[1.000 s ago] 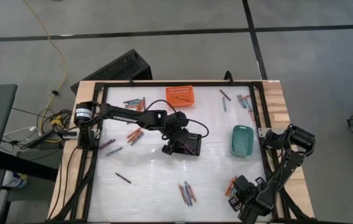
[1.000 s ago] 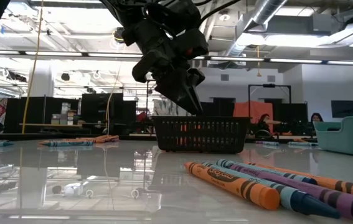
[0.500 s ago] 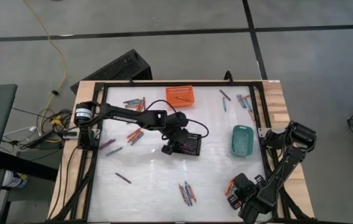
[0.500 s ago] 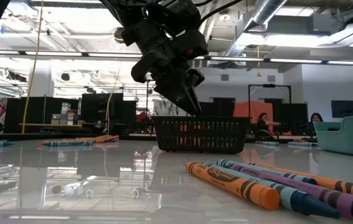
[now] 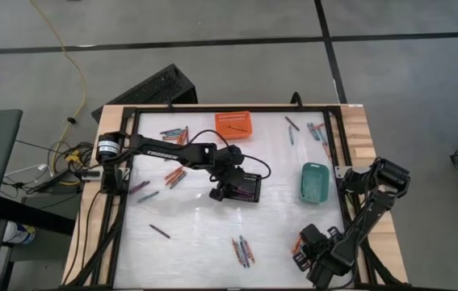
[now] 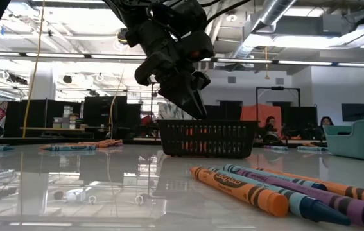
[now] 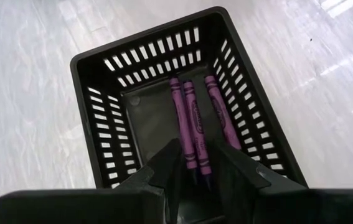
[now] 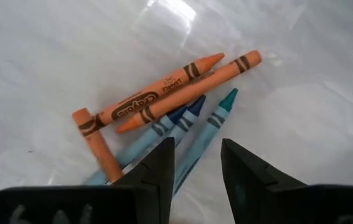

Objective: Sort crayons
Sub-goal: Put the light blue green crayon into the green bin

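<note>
Nearest the front edge of the worktop (image 5: pixel 196 218), the right gripper (image 5: pixel 309 246) hung low over a small heap of crayons (image 8: pixel 164 118), three orange and several teal-blue lying crossed and touching. Its jaws stood apart with nothing between them, one teal crayon (image 8: pixel 210 124) lying in line with the gap, so it looked to be lining up for a pick. Just beside that, a mixed bunch of crayons (image 5: pixel 242 251) lay on the bare surface.

Mid-worktop, the left gripper (image 7: pixel 195 165) hovered over the black basket (image 5: pixel 245 188), pointing down into it. Its jaws were slightly apart, and I could not tell whether they pinched the purple crayon (image 7: pixel 193 134) whose end ran between them or had just let it go. Two more purple crayons lay alongside in the basket, so purple evidently belonged there.

To the right sat the teal basket (image 5: pixel 314 181), presumably for the teal-blue ones. Farther back, loose crayons lay scattered, some near the left rail (image 5: pixel 174 175) and some in the far right corner (image 5: pixel 319 133). The orange basket (image 5: pixel 233 124) stood at the far edge. Plenty remained unsorted.
</note>
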Controlling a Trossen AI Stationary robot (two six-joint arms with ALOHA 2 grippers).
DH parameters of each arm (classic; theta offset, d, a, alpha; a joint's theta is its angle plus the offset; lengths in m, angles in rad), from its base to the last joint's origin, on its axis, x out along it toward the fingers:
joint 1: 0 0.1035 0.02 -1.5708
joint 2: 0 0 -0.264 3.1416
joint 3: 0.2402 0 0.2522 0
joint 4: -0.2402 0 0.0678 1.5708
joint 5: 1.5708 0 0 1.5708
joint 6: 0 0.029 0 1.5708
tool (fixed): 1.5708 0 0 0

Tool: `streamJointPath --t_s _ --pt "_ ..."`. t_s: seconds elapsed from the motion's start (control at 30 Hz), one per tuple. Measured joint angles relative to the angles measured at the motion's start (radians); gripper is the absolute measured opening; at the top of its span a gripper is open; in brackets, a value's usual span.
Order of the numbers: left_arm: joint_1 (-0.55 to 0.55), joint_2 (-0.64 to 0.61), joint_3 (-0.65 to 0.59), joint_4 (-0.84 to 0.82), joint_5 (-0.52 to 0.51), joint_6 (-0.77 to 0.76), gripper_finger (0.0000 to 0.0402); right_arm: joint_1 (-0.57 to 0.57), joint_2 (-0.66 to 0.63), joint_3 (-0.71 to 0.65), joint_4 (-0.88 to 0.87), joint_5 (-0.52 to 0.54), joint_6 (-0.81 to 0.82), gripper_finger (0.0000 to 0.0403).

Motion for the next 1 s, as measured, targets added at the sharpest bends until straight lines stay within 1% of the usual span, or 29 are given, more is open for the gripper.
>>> streamJointPath --t_s 0.1,0.4,0.5,0.63,0.93,1.0 --pt "0.000 0.000 0.000 -0.008 0.000 0.000 0.0081 0.005 -0.002 -0.033 0.048 -0.006 0.004 0.0132" --pt "0.000 -0.001 0.000 -0.026 0.000 0.000 0.0081 0.006 -0.002 -0.059 0.061 -0.013 -0.004 0.0132" --pt "0.000 -0.001 0.000 -0.025 0.000 0.000 0.0081 0.011 -0.003 -0.063 0.057 -0.015 -0.008 0.0125" --pt "0.000 -0.001 0.000 -0.025 0.000 0.000 0.0081 0.020 -0.003 -0.063 0.043 -0.016 -0.008 0.0100" --pt "0.000 -0.001 0.000 -0.024 0.000 0.000 0.0081 0.028 -0.002 -0.064 0.026 -0.036 -0.027 0.0012" --pt "0.000 -0.001 0.000 -0.025 0.000 0.000 0.0081 0.028 -0.002 -0.064 0.019 -0.037 -0.026 0.0006"
